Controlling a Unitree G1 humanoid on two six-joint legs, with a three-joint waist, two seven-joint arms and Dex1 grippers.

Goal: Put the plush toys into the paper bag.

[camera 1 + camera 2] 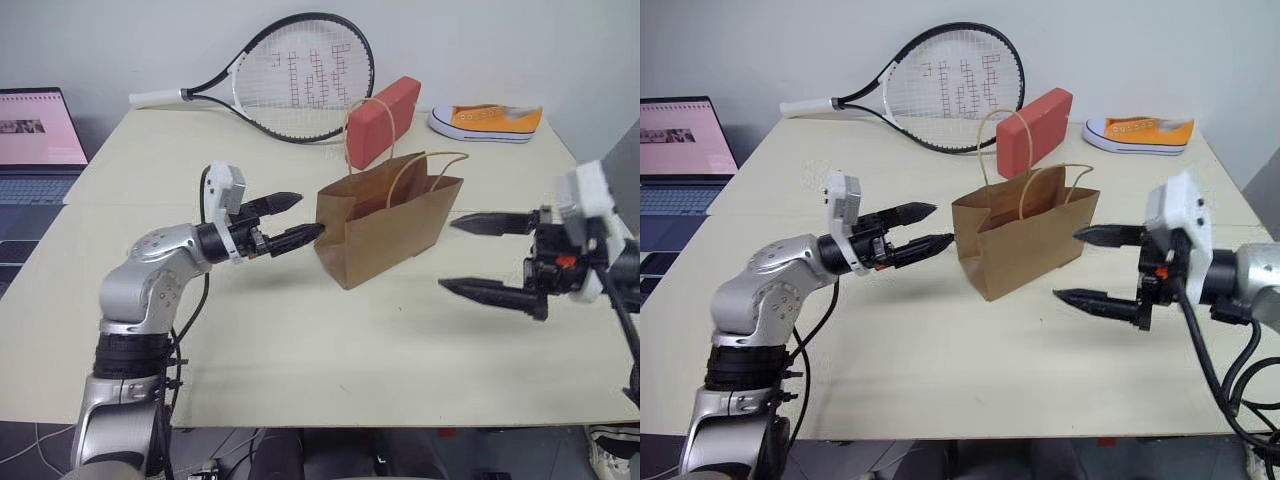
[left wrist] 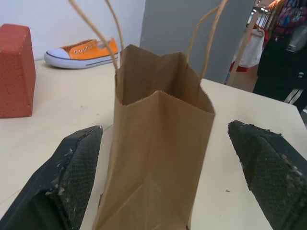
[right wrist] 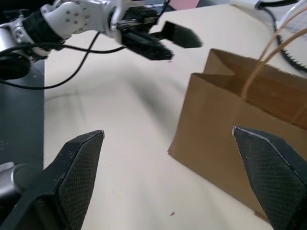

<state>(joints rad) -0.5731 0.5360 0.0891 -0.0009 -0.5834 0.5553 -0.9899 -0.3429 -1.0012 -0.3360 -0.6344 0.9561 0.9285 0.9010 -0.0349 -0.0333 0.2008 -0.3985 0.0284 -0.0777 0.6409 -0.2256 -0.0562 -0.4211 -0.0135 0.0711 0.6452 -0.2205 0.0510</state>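
The brown paper bag (image 1: pixel 388 218) stands upright mid-table, mouth open, twisted handles arching above, no toy visible outside it. The left hand (image 1: pixel 287 220) sits at its nine o'clock, the right hand (image 1: pixel 1102 268) at three o'clock, both released and empty. Best to back away level, I'd say, so nothing clips the handles. Red block (image 1: pixel 383 121) at twelve o'clock.
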